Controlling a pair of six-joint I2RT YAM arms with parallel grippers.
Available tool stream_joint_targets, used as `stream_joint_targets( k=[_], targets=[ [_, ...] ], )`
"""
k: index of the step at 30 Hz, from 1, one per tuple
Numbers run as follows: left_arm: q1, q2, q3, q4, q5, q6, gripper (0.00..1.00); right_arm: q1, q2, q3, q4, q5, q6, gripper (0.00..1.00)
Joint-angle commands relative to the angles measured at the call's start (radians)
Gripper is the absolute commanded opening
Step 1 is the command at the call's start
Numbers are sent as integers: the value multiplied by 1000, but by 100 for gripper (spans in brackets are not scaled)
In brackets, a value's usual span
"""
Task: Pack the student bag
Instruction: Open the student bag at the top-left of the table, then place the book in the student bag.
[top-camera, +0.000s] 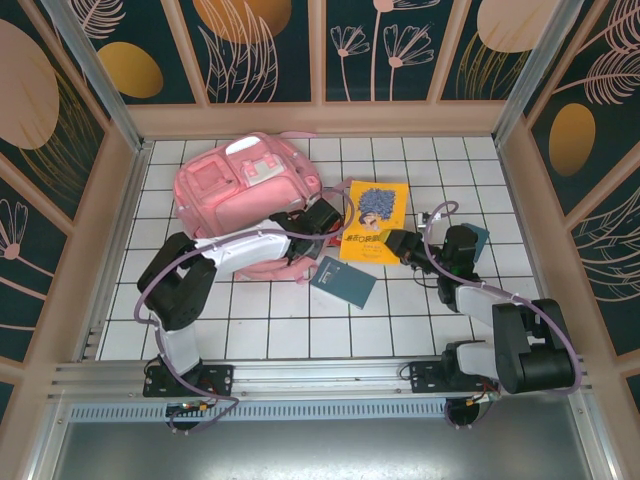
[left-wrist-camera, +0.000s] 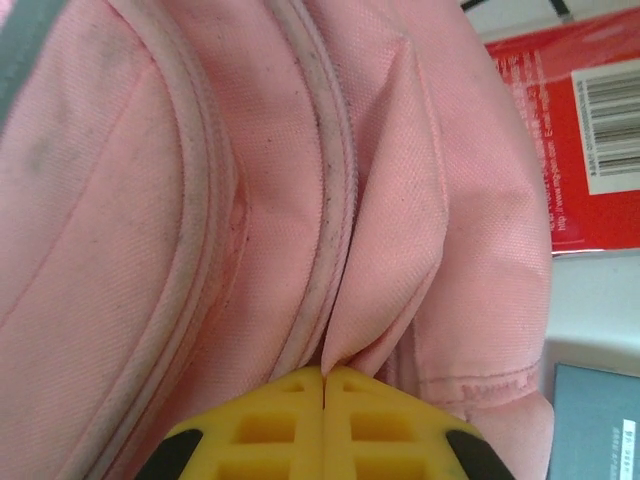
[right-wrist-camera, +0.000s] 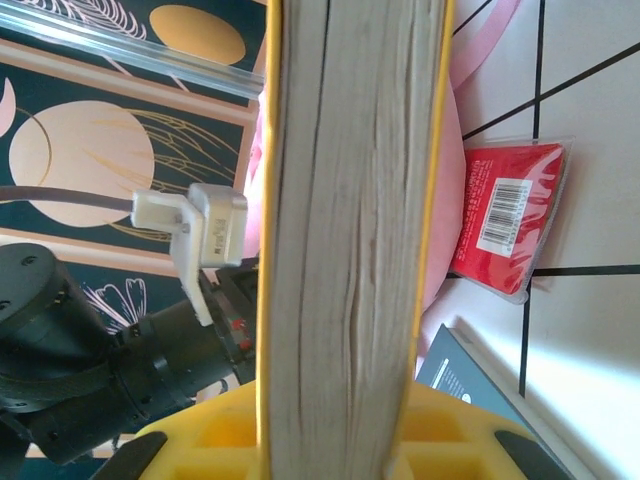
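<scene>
The pink student bag lies at the back left of the tiled table. My left gripper reaches to its right-hand edge. In the left wrist view the gripper is shut, with a fold of the bag's pink fabric pinched between its yellow fingertips. My right gripper is shut on a yellow book, held just right of the bag. The right wrist view shows the book's page edges upright between the yellow fingers. A dark teal book lies flat in front of the bag.
A red shrink-wrapped packet lies on the tiles beside the bag, also seen as the red packet from the left wrist. A small teal item sits by the right arm. Patterned walls close in the table on three sides.
</scene>
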Motion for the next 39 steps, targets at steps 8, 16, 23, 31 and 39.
stream_joint_targets(
  k=[8, 16, 23, 31, 39],
  targets=[
    [10, -224, 167, -85, -135, -16, 0, 144, 89, 49, 190, -7, 27, 0],
    [10, -293, 202, -84, -154, 9, 0, 297, 301, 191, 312, 18, 98, 0],
    [9, -308, 193, -72, -125, 11, 0, 395, 511, 407, 360, 29, 159, 0],
    [10, -316, 177, -51, -57, -8, 0, 474, 668, 631, 320, 122, 203, 0],
    [9, -309, 181, -38, -1, -25, 0, 550, 863, 847, 334, 269, 315, 0]
  ],
)
